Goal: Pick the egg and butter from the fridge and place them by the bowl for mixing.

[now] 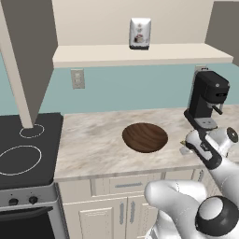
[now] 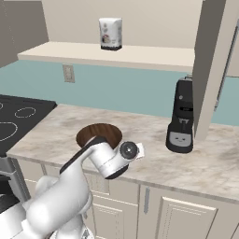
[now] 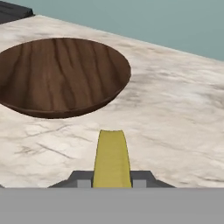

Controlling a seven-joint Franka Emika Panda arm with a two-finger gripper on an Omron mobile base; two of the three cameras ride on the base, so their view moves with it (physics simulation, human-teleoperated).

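A slim yellow butter (image 3: 112, 153) stick juts forward from my gripper (image 3: 112, 181), whose jaws are shut on it just above the marble counter (image 3: 175, 113). The dark brown wooden bowl (image 3: 61, 74) stands on the counter ahead and to the left of the butter, a short gap away. In the left base view, the gripper (image 1: 184, 147) hangs low over the counter just right of the bowl (image 1: 144, 137). My arm covers the near part of the bowl (image 2: 99, 133) in the right base view. The egg and the fridge are out of view.
A black coffee machine (image 1: 205, 100) stands on the counter right of the bowl, close behind my hand. A black stovetop (image 1: 23, 149) adjoins the counter on the left. A white bag (image 1: 140, 33) sits on the wall shelf above.
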